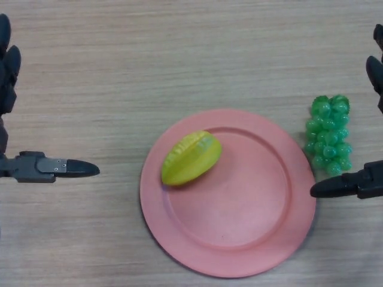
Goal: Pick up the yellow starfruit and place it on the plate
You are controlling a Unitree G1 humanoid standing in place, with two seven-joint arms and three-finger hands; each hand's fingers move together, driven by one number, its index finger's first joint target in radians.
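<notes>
1. Left robot hand [36, 167] hovers at the left edge, fingers straight and apart, holding nothing; right robot hand [353, 182] likewise at the right edge, just beside the plate [251, 239].
2. Starfruit [191, 158] lies on the plate's upper left; placing looks done; next, the hands need only keep clear.
3. Starfruit: ridged, glossy yellow plastic; plate: round, smooth, pink; grapes [329, 134]: knobbly green cluster; bench [179, 54]: pale wood grain.

I see the yellow starfruit [191, 158] lying on the pink plate [251, 239], upper left part. Green grapes [328, 134] sit just right of the plate. Left hand [36, 167] and right hand [359, 182] flank it, fingers straight, above the wooden worktop [179, 54].
</notes>
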